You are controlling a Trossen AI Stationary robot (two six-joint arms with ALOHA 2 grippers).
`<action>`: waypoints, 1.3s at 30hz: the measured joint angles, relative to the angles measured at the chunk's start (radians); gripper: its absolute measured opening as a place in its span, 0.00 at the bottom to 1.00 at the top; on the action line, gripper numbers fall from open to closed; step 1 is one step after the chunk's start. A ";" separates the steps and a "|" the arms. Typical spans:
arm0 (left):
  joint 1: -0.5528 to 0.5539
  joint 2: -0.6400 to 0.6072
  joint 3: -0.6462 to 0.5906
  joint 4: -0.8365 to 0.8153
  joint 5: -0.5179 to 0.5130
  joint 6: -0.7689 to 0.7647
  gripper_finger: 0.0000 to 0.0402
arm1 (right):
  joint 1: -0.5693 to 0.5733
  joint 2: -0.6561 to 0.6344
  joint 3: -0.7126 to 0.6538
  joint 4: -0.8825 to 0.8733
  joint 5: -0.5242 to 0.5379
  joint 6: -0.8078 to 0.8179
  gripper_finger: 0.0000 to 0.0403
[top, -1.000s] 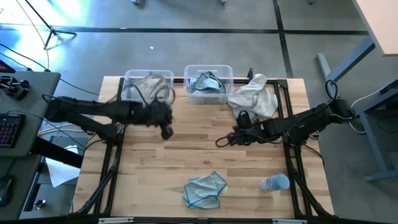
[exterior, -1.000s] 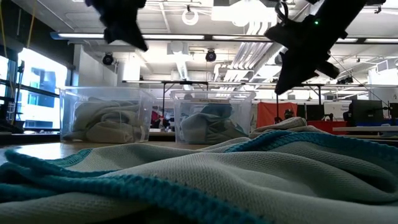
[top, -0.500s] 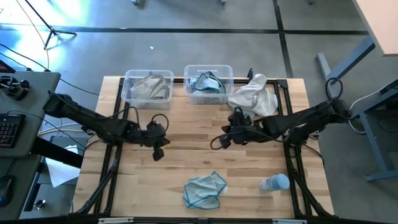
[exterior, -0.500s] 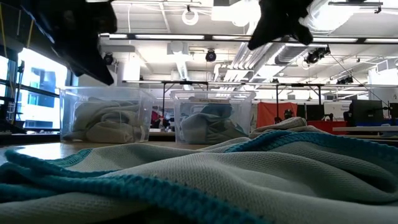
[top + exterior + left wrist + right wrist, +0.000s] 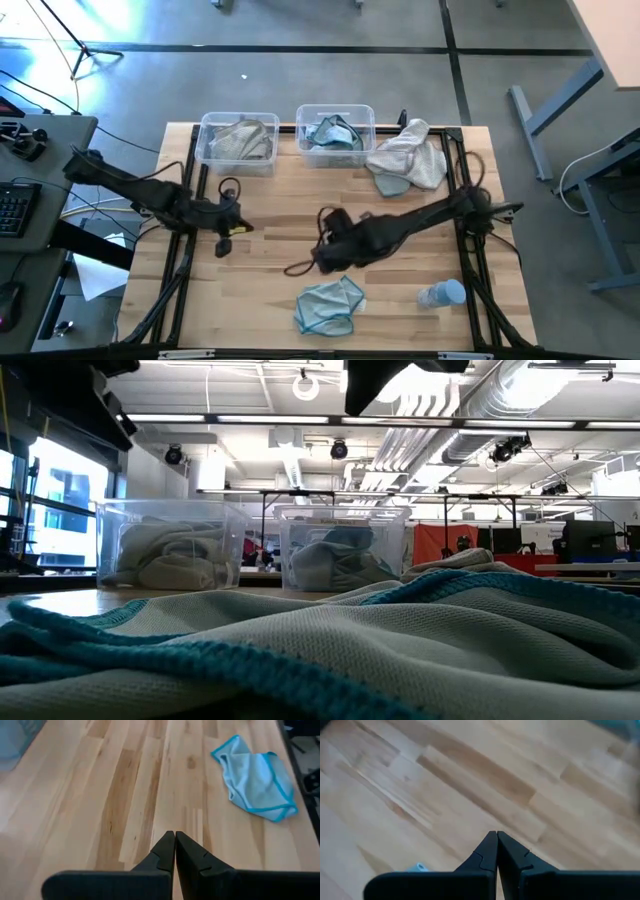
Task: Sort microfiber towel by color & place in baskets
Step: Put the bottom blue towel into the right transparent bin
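Note:
A pale blue towel [image 5: 330,305] lies crumpled on the table near the front edge; it also shows in the left wrist view [image 5: 255,777] and fills the foreground of the low view [image 5: 320,650]. A grey-beige towel [image 5: 410,155] lies heaped at the far right. The left basket [image 5: 238,140] holds grey-beige cloth, and the right basket [image 5: 335,130] holds blue cloth. My left gripper [image 5: 222,243] is shut and empty over the table's left middle. My right gripper [image 5: 337,234] is shut and empty, just beyond the blue towel.
A small bluish plastic bottle [image 5: 443,293] lies near the front right. The two baskets stand side by side at the far edge [image 5: 170,545] [image 5: 345,545]. Bare wood lies between the baskets and the blue towel. Black frame rails run along both table sides.
My left gripper has moved from beside the left basket toward the table's near edge and then left. My right gripper has swung from the table's right middle toward the left and near edge, ending close to the blue towel. The towels have not moved.

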 joint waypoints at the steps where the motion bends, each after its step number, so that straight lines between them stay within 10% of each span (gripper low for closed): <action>1: -0.003 -0.014 0.000 -0.009 0.000 0.005 0.00 | 0.009 0.030 0.039 -0.035 -0.002 0.034 0.00; 10: -0.027 -0.083 0.000 -0.044 0.005 0.023 0.00 | 0.081 0.192 0.148 -0.103 -0.169 0.235 0.02; 29: -0.027 -0.084 0.000 -0.048 0.050 0.048 0.00 | 0.160 0.366 0.148 0.025 -0.393 0.461 0.66; 39: -0.027 -0.084 0.000 -0.048 0.056 0.046 0.00 | 0.143 0.464 0.156 0.133 -0.469 0.461 0.72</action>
